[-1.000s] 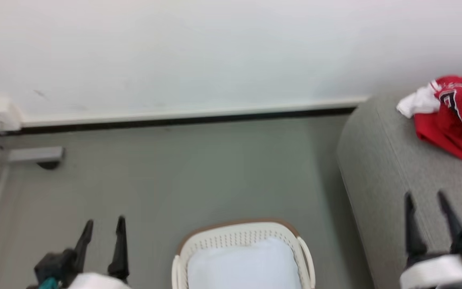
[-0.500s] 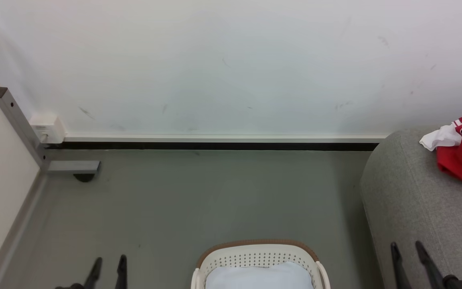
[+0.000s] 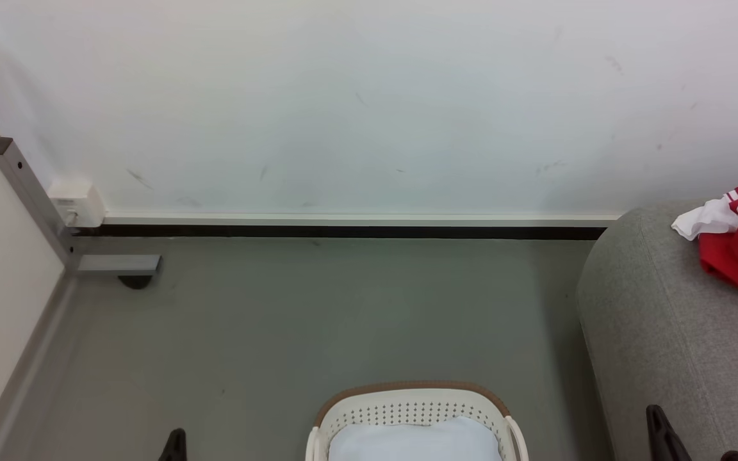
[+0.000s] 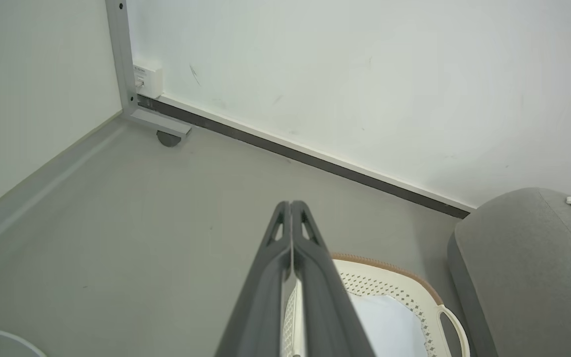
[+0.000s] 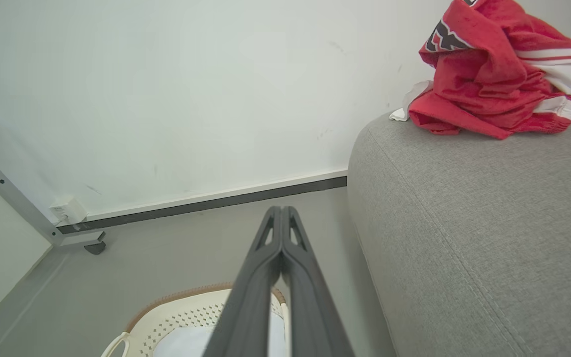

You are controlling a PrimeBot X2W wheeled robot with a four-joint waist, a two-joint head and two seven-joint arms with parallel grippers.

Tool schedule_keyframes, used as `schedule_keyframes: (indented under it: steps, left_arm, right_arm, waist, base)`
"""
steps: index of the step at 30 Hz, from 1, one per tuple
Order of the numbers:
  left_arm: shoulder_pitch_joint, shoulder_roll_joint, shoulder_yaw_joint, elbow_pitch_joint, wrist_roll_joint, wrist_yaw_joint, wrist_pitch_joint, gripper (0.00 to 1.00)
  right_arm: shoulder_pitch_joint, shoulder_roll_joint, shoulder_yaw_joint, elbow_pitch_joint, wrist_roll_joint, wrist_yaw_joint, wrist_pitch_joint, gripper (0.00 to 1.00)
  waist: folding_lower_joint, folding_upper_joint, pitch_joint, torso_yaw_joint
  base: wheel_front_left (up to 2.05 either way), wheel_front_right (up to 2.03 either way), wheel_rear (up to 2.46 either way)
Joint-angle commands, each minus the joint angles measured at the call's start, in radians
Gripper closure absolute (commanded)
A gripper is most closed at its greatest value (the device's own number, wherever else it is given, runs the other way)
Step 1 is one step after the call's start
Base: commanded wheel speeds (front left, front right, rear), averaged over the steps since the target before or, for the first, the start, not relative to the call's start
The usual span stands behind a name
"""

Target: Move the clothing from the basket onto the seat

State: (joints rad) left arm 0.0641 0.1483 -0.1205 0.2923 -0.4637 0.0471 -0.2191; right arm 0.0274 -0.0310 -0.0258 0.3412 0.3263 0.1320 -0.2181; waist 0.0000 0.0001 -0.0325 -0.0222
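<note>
Where seat [image 3: 664, 333] ends, grey floor [image 3: 343, 307] (basket [image 3: 407, 404] there).

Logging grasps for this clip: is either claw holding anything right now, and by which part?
Nothing is held. The left claw and the right claw are both shut, fingers pressed together with nothing between them. The clothing lies on the seat.

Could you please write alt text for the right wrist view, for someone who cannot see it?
Red clothing lies bunched on the grey seat, upper right. The right gripper, shut and empty, rises at centre; the cream basket stands on the floor, bottom left.
</note>
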Motion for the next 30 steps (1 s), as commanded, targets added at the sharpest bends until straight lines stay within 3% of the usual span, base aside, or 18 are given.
schedule_keyframes:
  steps: [1,30]
  left_arm:
    - [-0.028,0.003,0.016,-0.015,-0.045,-0.008,0.01,1.0]
    - [-0.084,-0.033,0.097,-0.03,-0.45,-0.071,0.128,1.0]
  right_arm:
    - [-0.022,-0.005,-0.006,-0.021,0.053,0.0,0.009,1.0]
    - [-0.066,-0.012,-0.036,-0.052,0.505,-0.001,0.127,1.0]
  waist:
    - [0.0,-0.0001,0.001,0.0]
    - [0.0,-0.0001,0.009,0.006]
  base:
    - [0.0,0.0,0.0]
    - [0.0,0.0,0.0]
